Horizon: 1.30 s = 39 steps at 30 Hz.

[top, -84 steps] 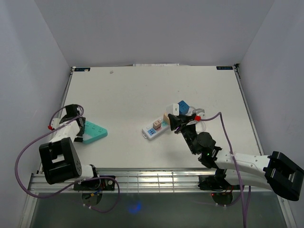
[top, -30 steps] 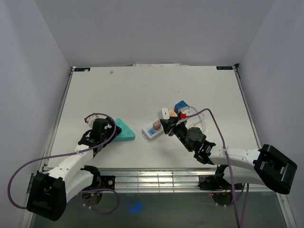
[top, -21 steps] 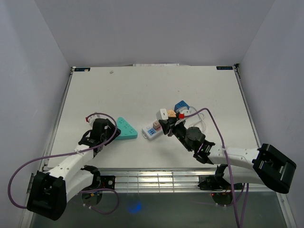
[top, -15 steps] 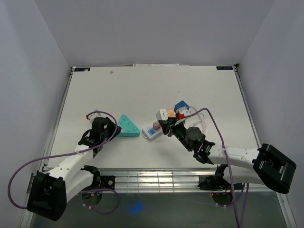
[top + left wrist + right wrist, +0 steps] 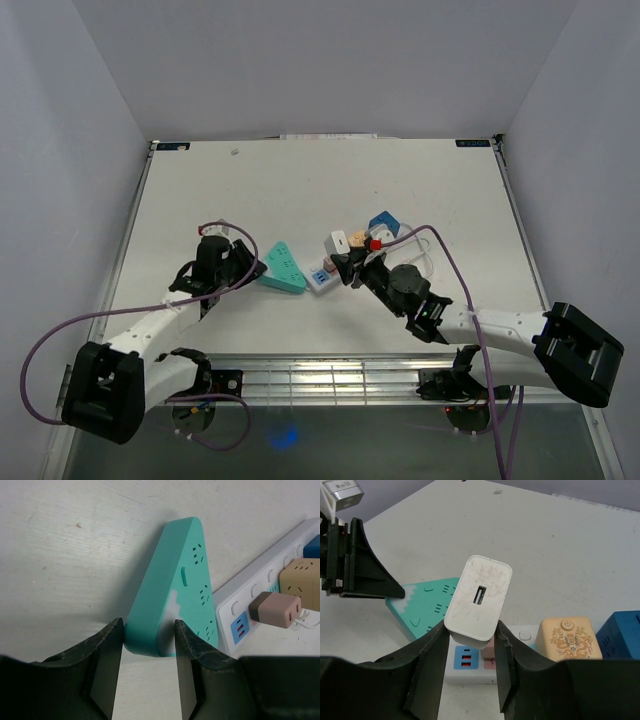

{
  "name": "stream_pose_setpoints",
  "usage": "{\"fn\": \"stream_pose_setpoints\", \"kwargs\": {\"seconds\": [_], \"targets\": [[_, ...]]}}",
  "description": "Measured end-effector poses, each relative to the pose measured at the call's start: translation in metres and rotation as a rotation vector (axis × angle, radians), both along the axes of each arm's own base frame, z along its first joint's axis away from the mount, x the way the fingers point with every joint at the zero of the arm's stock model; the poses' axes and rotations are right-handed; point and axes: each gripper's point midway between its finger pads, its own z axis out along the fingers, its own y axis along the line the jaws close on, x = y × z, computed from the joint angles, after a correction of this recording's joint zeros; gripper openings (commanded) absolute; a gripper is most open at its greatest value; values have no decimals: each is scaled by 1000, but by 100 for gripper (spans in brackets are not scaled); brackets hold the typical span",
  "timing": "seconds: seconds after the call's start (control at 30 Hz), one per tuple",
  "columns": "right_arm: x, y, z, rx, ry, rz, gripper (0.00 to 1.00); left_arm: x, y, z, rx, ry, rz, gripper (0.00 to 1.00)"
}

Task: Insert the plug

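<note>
Standing by the bench (image 5: 300, 190), I see the right hand (image 5: 470, 630) pinching a white charger plug (image 5: 479, 600) by its two long sides. The plug is tilted and lifted off the bench, with its USB port turned to the wrist camera; its prongs are hidden from me. It hangs over the white power strip (image 5: 265, 570), which lies near the middle of the bench.

A brown plug (image 5: 274, 610) sits in this strip already. Next to it stands a beige cube adapter (image 5: 568, 639) with a round button on top, and a blue cube adapter (image 5: 625, 635) is beside that one.

The left hand (image 5: 147, 630) is low on the bench and closed on a teal triangular socket block (image 5: 175, 590) — both fingers press on the sides of its nearest rounded corner. The block lies flat with its socket holes facing up. One long edge of the block is just beside the end of the white power strip; I cannot tell if the two really touch.
</note>
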Motion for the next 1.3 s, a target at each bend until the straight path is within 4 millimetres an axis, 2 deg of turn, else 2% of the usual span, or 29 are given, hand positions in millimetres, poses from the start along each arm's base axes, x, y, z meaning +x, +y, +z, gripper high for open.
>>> {"fn": "stream_pose_setpoints", "kwargs": {"seconds": [0.1,0.3,0.4,0.53,0.63,0.7,0.93,0.97,1.13,1.23,1.3], "targets": [[-1,0,-1,-5,0,5,8,9,-15,-1,-19,8,-80,19],[0,-3,6,-2,-19,0,8,12,-47,-8,-70,16,-217,19],[2,-7,12,2,-35,-9,8,23,-75,-9,-71,23,-302,19],[5,-13,16,-14,-58,-23,8,41,-126,-11,-70,18,-435,22],[9,-17,12,-66,-73,-20,8,46,-144,-13,-59,13,-503,25],[11,-18,10,-82,-78,8,8,49,-144,-15,-19,16,-523,27],[33,-27,-1,-102,-23,37,8,60,-137,-12,57,-18,-510,44],[35,-26,-4,-106,-9,39,8,62,-135,-12,64,-22,-502,51],[40,-25,-24,-133,70,34,8,66,-121,-13,94,-26,-450,69],[43,-28,-40,-159,125,9,8,61,-108,-17,120,-14,-413,96],[47,-31,-50,-181,161,-18,8,56,-100,-19,134,-3,-388,98]]}}
